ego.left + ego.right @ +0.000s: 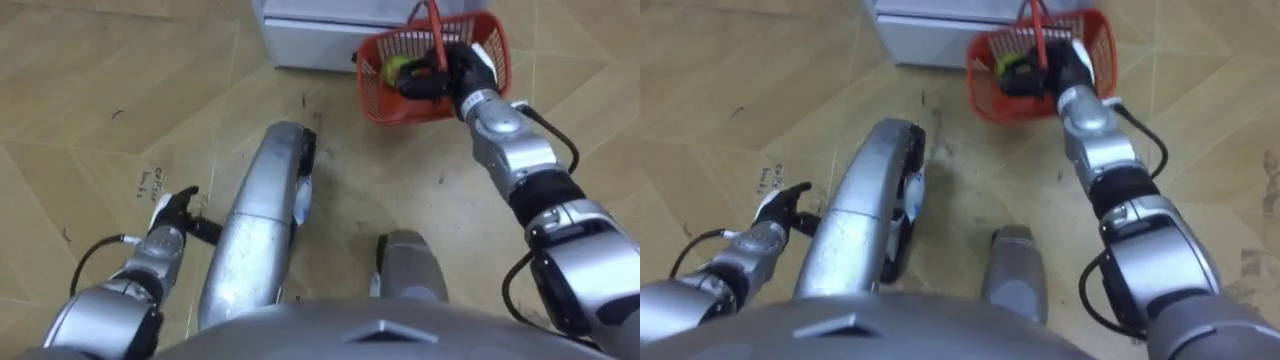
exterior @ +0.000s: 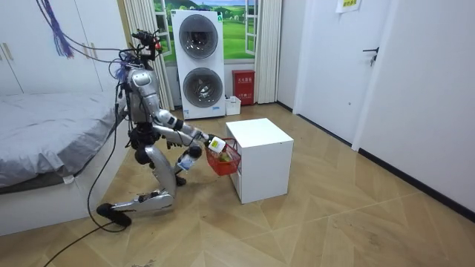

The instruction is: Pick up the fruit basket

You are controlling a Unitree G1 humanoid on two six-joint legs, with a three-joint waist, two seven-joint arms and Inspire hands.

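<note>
My right hand (image 1: 455, 72) grips the red plastic mesh fruit basket (image 1: 380, 102) by its handle, beside the white box cabinet (image 1: 300, 40). My left hand (image 1: 172, 212) hangs low, fingers relaxed.

The fruit basket (image 1: 385, 106) is red plastic mesh (matt), the floor (image 1: 100, 80) smooth wood.

No text, number or brand can be read.

- Floor (image 1: 80, 90): short dark handwritten scrawl (image 1: 150, 183) on the wood, near the left hand (image 1: 172, 215). Characters too small to make out.
- Room view: yellow sign (image 2: 346, 4) high on the white wall (image 2: 415, 74), cut off by the top edge. Print unreadable.
- Red box (image 2: 243, 87) beside the stacked washing machines (image 2: 199, 59): any lettering is too small to tell.
</note>
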